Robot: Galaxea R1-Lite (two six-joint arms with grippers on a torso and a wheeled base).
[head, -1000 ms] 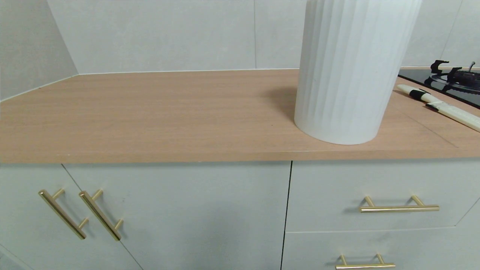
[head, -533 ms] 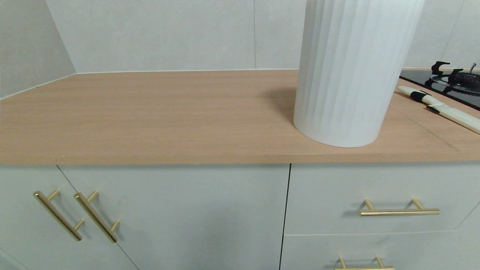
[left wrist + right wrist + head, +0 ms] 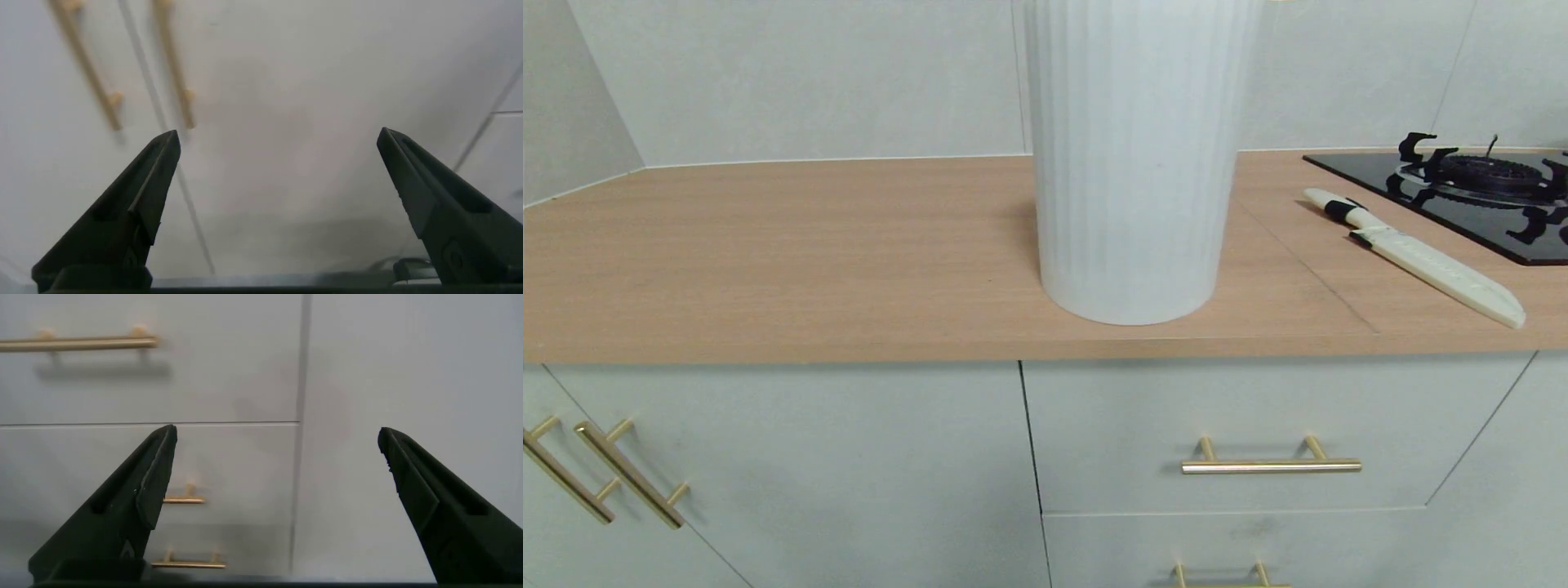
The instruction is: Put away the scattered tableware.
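Gaping wide, the left gripper (image 3: 278,135) faces the cabinet doors (image 3: 286,98) and holds nothing. The right gripper (image 3: 277,430) is spread just as far (also empty) before the drawers (image 3: 147,384). Up on the counter (image 3: 768,261), the knife (image 3: 1413,257) lies flat at 3 o'clock from the bin (image 3: 1131,163), well apart from it. Its tip points to 4 o'clock, near the front edge, and its handle is just beside the hob (image 3: 1437,208). The bin stands upright close to that same edge. Toward 9 o'clock the counter stretches wide to the side wall (image 3: 564,98).
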